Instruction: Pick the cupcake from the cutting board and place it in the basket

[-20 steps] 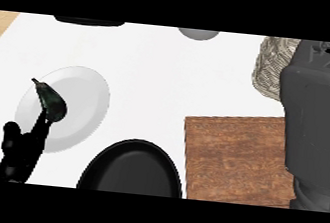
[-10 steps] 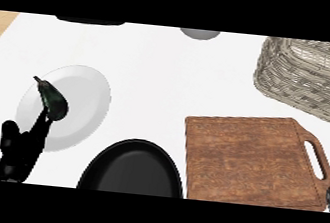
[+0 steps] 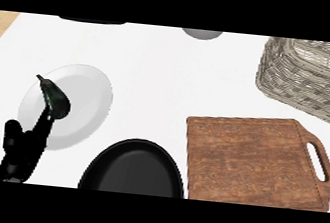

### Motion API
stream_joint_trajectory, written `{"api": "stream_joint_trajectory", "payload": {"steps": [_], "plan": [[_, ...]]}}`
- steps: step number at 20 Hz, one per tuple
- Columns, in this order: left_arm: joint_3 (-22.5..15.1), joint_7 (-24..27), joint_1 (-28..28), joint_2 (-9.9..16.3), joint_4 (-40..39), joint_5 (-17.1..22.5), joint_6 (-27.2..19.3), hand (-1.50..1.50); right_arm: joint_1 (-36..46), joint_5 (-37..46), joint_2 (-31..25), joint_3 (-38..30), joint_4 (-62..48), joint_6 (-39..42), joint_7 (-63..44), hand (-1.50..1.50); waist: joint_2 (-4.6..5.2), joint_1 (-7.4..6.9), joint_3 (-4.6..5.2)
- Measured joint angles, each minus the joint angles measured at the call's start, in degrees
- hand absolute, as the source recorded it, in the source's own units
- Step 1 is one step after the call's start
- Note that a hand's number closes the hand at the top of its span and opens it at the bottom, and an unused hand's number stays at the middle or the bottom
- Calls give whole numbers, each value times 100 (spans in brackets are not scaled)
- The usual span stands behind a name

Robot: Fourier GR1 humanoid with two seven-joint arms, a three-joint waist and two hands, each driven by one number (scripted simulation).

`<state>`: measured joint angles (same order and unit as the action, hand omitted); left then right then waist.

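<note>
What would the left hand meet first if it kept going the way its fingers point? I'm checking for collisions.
The left hand points up-right over the white plate; first likely the dark green object there, though height is unclear.

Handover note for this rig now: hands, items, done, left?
Left robot hand: open, resting at lower left beside the white round plate.
Right robot hand: not in view.
Brown wooden cutting board: bare top, no cupcake visible on it.
Woven wicker basket: upper right, partly cropped; no cupcake can be seen inside it.
Done: the board is cleared, apparently.
Left: confirm the cupcake sits in the basket.
</note>
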<state>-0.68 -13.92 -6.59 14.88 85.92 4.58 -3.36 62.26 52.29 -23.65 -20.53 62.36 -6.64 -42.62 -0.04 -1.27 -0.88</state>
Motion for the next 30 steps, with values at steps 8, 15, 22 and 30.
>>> {"api": "stream_joint_trajectory", "payload": {"steps": [8,15,22,30], "plan": [[24,-21,-21,-21,26,-22,68,0,-129,-724,-90,-697,-859,-707,895,150,0,-4,-3],[67,-18,-19,-45,18,-34,127,0,-292,-1160,-235,-1025,-1543,-1053,1696,150,-4,-3,-3],[99,-115,-13,-59,52,-38,157,0,-637,-666,-714,-838,-2203,-1229,1773,-150,-2,11,1],[159,-90,-52,-78,55,-32,241,0,-787,-632,-1063,-708,-2476,-1126,2273,-150,-27,38,4]]}}
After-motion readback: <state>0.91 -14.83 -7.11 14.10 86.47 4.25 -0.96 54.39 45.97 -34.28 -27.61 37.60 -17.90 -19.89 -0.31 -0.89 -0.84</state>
